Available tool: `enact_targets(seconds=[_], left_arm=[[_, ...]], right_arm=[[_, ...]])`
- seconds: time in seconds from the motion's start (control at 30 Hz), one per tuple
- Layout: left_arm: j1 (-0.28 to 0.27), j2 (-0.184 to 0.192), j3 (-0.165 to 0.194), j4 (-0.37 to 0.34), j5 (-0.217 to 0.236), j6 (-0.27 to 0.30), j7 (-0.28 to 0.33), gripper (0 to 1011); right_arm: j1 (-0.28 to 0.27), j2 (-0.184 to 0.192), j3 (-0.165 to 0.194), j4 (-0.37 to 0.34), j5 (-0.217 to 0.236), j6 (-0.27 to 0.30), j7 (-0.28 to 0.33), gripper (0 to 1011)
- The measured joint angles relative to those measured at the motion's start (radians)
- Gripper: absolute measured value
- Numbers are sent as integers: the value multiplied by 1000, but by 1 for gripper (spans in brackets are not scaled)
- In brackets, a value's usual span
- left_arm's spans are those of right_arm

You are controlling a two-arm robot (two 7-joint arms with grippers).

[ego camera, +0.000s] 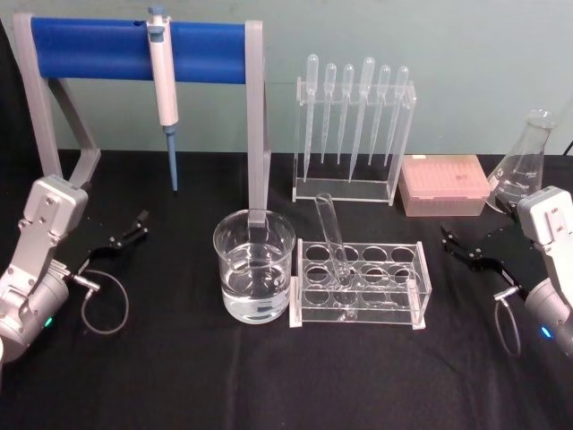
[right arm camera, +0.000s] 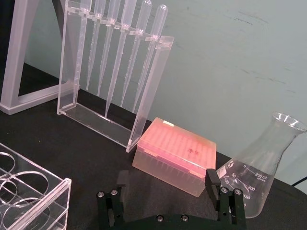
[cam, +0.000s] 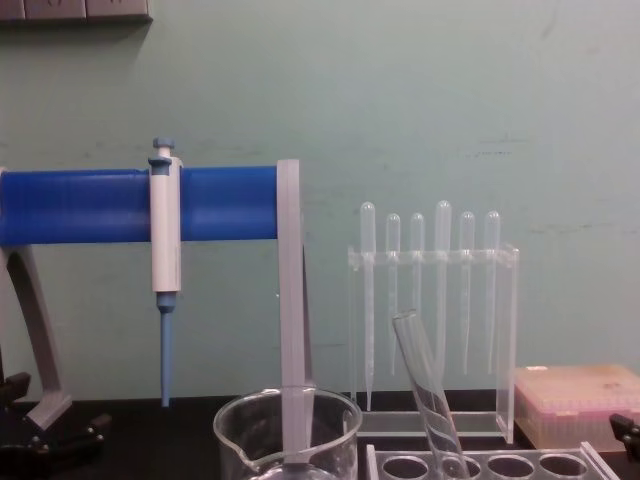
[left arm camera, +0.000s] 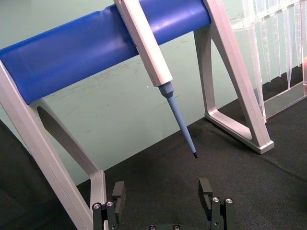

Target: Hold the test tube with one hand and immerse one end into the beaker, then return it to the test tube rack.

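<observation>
In the rack (ego camera: 417,269), clear test tube (ego camera: 332,237) leans

Clear beaker (ego camera: 254,269); blue bar (ego camera: 98,49); pink box (ego camera: 445,184)

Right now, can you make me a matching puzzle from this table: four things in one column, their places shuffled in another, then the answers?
Things
1. clear glass round-bottomed test tube
2. wide clear glass beaker
3. white-and-blue pipettor
4. pink plastic box

Places
A. hanging on the blue bar
B. beside the conical glass flask
C. leaning in the clear plastic holed rack
D. just left of that rack, holding clear liquid

Pairs: 1-C, 2-D, 3-A, 4-B.
</observation>
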Motion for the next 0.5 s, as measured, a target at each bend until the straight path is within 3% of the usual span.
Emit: enact_targets(seconds=[0.5], left_arm=[[0, 0, 0, 0, 0, 0, 0, 1000]], right_arm=[[-7, 2, 6, -10, -4, 2, -1, 1003]])
